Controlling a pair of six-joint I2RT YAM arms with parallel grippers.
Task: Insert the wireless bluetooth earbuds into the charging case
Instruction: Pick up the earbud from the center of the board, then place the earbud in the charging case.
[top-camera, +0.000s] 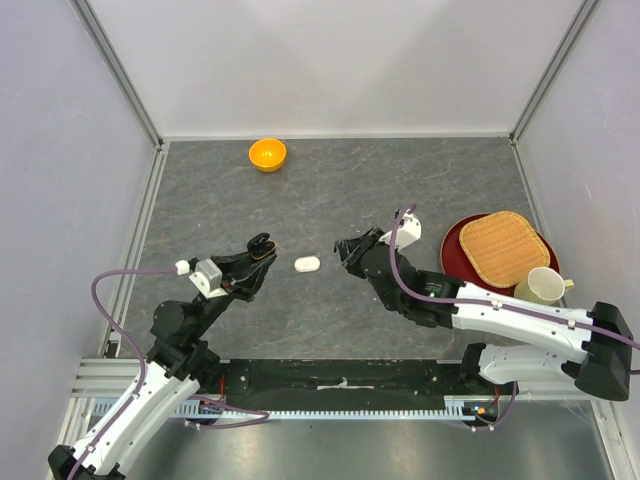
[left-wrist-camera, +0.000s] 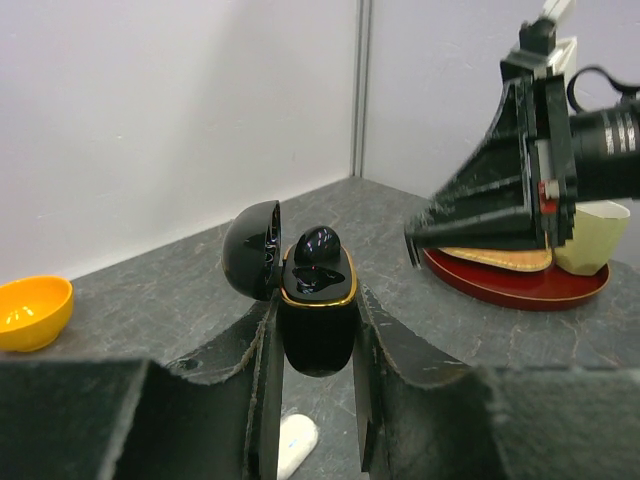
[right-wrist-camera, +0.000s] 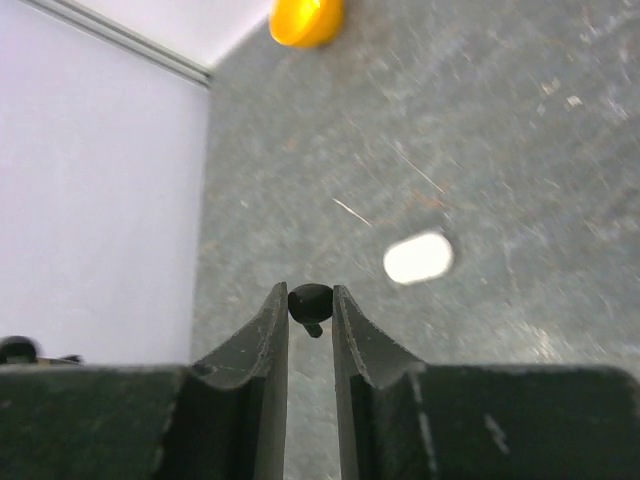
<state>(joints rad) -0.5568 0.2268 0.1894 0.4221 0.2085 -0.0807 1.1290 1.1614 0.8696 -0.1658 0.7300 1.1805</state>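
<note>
The left gripper (top-camera: 262, 245) is clamped on the case (left-wrist-camera: 318, 325), left of centre, lid open, one bud (left-wrist-camera: 317, 247) sitting inside. It looks glossy and slippery, best held by its sides. The right gripper (top-camera: 345, 248), nearly closed, pinches a black earbud (right-wrist-camera: 310, 298) by its body, tiny and light, easily dropped. No readable writing.

The right pincer (right-wrist-camera: 311, 296) has its two dark fingers (right-wrist-camera: 268, 340) closed on a small black earbud (right-wrist-camera: 309, 299), pinched right at the tips above the grey desk (right-wrist-camera: 500, 150). Past the tips a blurred white oval object (right-wrist-camera: 418, 257) lies on the desk. Farther off, an orange bowl (right-wrist-camera: 305, 18) sits near the pale wall (right-wrist-camera: 90, 190).
</note>
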